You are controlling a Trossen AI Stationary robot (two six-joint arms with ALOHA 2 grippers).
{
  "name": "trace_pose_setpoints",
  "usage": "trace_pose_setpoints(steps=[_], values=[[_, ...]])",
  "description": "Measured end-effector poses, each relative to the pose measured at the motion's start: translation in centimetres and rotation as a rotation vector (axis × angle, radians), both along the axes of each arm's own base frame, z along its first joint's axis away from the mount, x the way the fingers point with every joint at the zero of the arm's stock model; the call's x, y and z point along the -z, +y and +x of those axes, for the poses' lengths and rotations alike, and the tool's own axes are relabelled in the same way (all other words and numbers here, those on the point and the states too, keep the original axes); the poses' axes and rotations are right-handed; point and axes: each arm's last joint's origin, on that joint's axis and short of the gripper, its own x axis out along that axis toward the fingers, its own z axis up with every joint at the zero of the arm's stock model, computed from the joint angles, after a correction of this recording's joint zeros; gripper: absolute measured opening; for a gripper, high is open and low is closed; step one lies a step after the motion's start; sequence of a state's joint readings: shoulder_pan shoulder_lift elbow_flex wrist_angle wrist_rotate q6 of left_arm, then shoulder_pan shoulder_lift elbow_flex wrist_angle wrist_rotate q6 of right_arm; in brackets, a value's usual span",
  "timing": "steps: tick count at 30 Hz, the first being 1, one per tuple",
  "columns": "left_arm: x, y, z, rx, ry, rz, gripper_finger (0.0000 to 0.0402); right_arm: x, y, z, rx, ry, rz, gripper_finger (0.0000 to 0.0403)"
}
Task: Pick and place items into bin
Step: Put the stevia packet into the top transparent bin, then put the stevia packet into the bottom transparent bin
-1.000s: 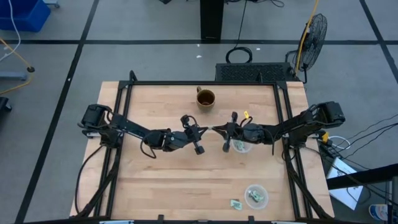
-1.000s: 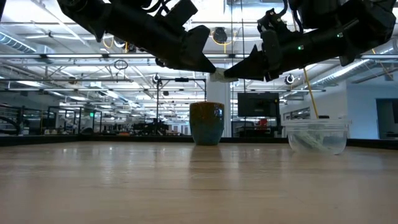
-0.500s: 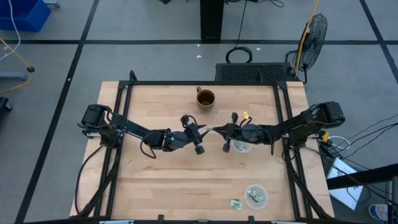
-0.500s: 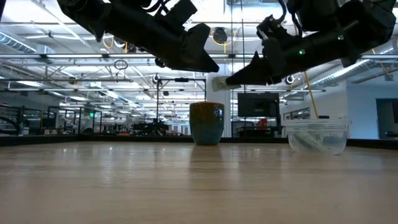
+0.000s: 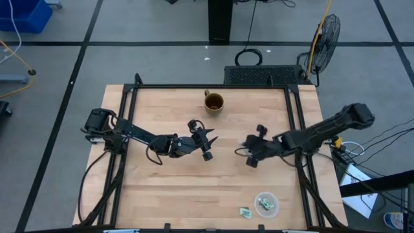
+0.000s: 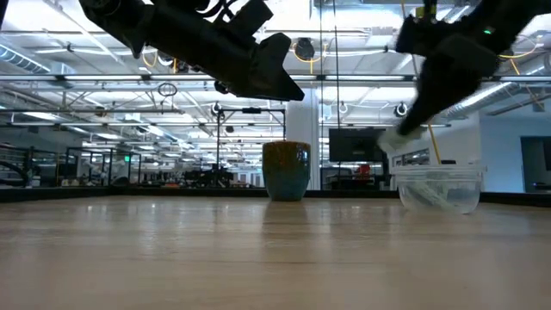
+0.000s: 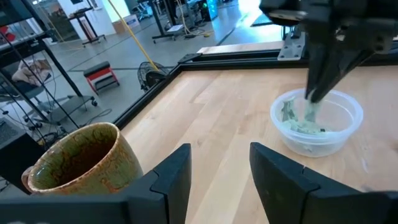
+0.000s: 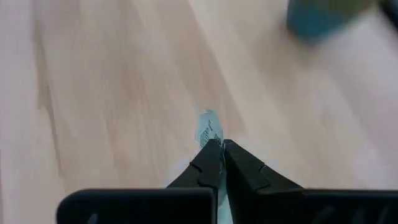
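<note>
Wrapped piece (image 8: pixel 208 124) is pinched in the right gripper (image 8: pixel 221 149), over the clear bowl (image 7: pixel 318 122), which already holds several. More sit in a second bowl (image 5: pixel 266 203), one beside it. Left gripper (image 7: pixel 217 163) hangs open, empty.

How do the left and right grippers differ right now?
The left gripper is open and empty; the right gripper is shut on a pale teal wrapped piece. The left hangs mid-table near the brown mug; the right hangs over the clear bowl. Both are off the table.
</note>
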State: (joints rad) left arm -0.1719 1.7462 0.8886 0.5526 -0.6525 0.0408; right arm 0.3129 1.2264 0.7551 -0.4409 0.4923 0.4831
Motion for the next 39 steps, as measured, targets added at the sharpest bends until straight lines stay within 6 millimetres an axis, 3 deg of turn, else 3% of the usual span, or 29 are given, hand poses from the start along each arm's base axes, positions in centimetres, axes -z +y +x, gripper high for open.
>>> trace_pose_setpoints(steps=[7,16,20,25,30,35,39], values=[[0.0,0.2,0.0,-0.006,0.001,-0.002,0.0170,2.2,0.5,-1.8,0.076,0.180,0.065,0.0013],[0.0,0.2,0.1,0.016,-0.004,-0.013,0.0170,2.4,0.4,-1.8,0.034,0.192,0.058,0.0100],[0.0,0.2,0.1,0.018,-0.001,-0.007,0.0170,1.5,0.5,-1.5,-0.020,0.129,0.063,0.0129],[0.0,0.2,0.1,0.019,0.002,-0.003,0.0170,-1.4,1.3,-0.8,-0.181,-0.061,0.062,0.0140],[0.1,0.2,0.0,0.018,0.014,-0.001,0.0170,-3.4,4.6,-0.4,-0.562,-0.220,0.083,0.0133],[0.2,0.3,0.0,0.015,0.021,0.001,0.0170,-2.0,8.7,0.1,-0.781,-0.263,0.036,0.0136],[0.2,0.3,0.0,0.012,0.020,-0.006,0.0170,-0.4,11.3,0.6,-0.837,-0.177,0.058,0.0140]])
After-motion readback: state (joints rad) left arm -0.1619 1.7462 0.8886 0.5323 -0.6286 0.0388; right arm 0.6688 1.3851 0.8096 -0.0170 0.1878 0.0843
